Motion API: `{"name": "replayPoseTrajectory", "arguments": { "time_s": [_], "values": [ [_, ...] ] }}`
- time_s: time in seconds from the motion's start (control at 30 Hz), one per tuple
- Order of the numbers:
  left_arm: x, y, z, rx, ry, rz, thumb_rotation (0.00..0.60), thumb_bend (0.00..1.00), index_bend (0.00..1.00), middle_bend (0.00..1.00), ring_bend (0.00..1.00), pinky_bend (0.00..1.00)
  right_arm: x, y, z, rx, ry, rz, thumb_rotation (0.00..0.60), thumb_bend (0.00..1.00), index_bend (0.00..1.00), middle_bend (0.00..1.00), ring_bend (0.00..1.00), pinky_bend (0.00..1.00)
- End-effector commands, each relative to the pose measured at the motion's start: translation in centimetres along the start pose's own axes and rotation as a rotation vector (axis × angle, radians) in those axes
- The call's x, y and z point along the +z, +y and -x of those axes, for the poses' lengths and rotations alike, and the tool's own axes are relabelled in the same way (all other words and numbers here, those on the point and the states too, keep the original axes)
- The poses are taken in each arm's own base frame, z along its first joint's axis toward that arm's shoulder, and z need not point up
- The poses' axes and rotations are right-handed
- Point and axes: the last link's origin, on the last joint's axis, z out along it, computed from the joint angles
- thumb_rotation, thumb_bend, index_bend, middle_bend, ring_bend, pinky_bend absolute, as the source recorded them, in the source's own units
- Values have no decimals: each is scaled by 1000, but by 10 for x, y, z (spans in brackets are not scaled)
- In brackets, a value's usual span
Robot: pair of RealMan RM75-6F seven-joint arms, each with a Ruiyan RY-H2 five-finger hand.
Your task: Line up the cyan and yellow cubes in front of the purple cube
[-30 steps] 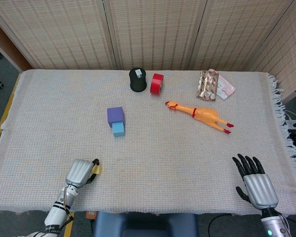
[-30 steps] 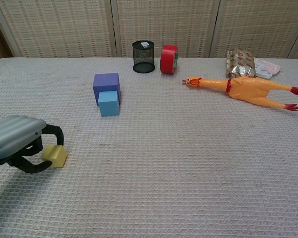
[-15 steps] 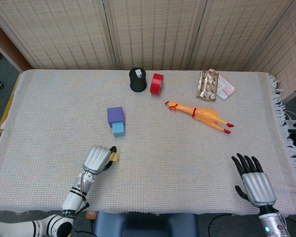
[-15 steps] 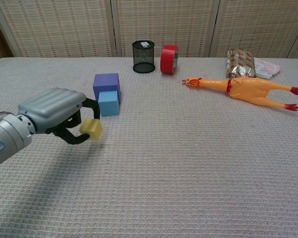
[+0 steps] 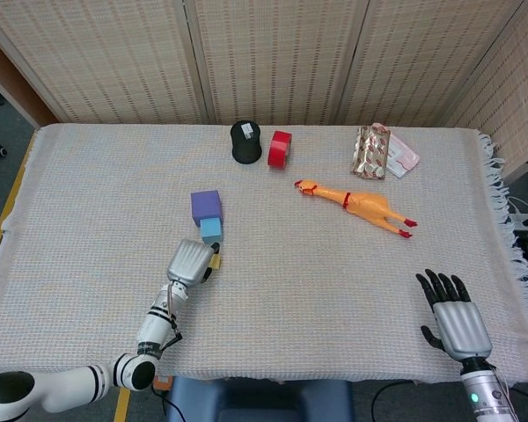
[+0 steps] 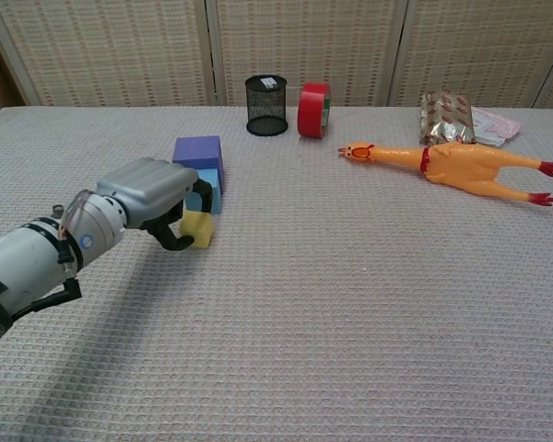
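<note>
The purple cube (image 5: 205, 206) (image 6: 198, 153) sits left of the table's middle, with the cyan cube (image 5: 211, 229) (image 6: 205, 194) touching its near side. My left hand (image 5: 190, 261) (image 6: 153, 194) holds the yellow cube (image 6: 198, 228) (image 5: 214, 260) just in front of the cyan cube, low over the cloth; whether it touches the cloth I cannot tell. The hand partly hides the cyan cube in the chest view. My right hand (image 5: 457, 323) hovers open at the table's near right corner, fingers spread.
A black mesh cup (image 5: 245, 141) (image 6: 266, 105) and a red tape roll (image 5: 280, 149) (image 6: 313, 110) stand at the back. A rubber chicken (image 5: 356, 204) (image 6: 452, 166) lies right of centre. A foil packet (image 5: 372, 150) (image 6: 447, 116) lies at the back right.
My left hand has carried the yellow cube from the near left edge up and rightward to just in front of the cyan cube. The right hand has barely moved.
</note>
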Motion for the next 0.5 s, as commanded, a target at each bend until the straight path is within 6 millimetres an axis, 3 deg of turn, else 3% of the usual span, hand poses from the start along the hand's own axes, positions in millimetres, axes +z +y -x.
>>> {"name": "replayPoseTrajectory", "arguments": {
  "time_s": [0.03, 0.3, 0.5],
  "values": [
    [8, -1, -4, -12, 11, -11, 600, 335, 522, 1000, 1000, 1000, 4, 0, 2, -4, -13, 5, 600, 52, 0, 0, 0, 0],
    [22, -9, -4, 19, 10, -42, 600, 334, 519, 1000, 1000, 1000, 6, 0, 2, -6, -18, 13, 600, 52, 0, 0, 0, 0],
    [21, -8, -1, 19, -1, -38, 600, 334, 488, 1000, 1000, 1000, 7, 0, 2, -7, -18, 19, 600, 52, 0, 0, 0, 0]
  ]
}}
